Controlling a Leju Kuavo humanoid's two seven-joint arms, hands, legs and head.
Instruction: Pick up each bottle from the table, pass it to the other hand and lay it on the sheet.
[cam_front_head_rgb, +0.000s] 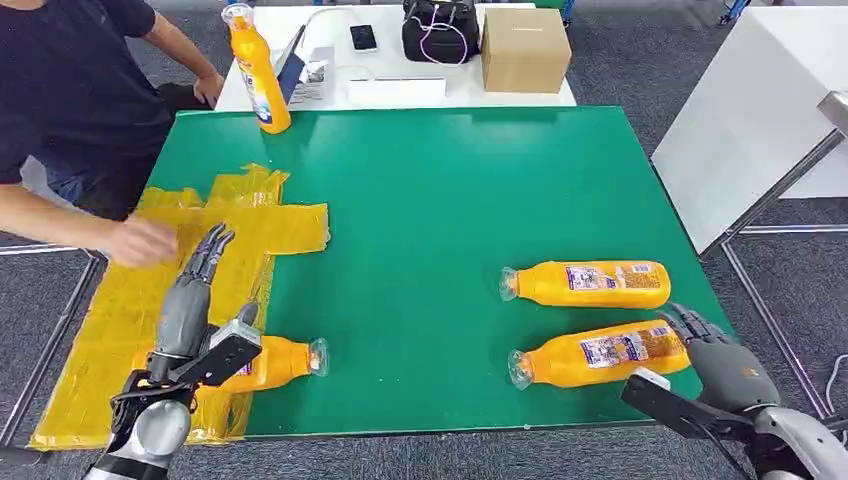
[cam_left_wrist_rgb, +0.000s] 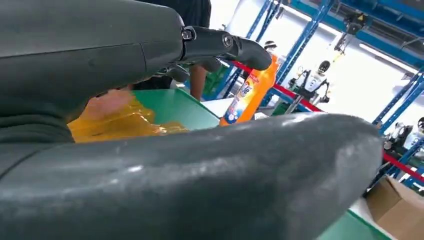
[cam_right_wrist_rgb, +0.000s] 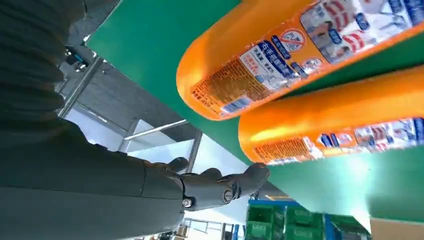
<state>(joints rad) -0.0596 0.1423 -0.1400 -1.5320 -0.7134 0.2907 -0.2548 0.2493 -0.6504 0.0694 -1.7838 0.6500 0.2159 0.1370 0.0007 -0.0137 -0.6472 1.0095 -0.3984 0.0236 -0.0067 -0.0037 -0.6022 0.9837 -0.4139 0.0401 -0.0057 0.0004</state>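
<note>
Head view: glossy cylindrical bottles (cam_front_head_rgb: 590, 284).

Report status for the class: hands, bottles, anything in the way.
Left hand open above yellow sheet. Right hand open at nearest lying bottle. Person's hand on sheet.

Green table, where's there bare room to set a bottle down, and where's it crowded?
The green table is bare across its middle, between the yellow sheet and the two lying bottles. Its far half beyond them is bare too, past the upright bottle. The sheet is crowded: left hand, a person's hand, one laid bottle.
</note>
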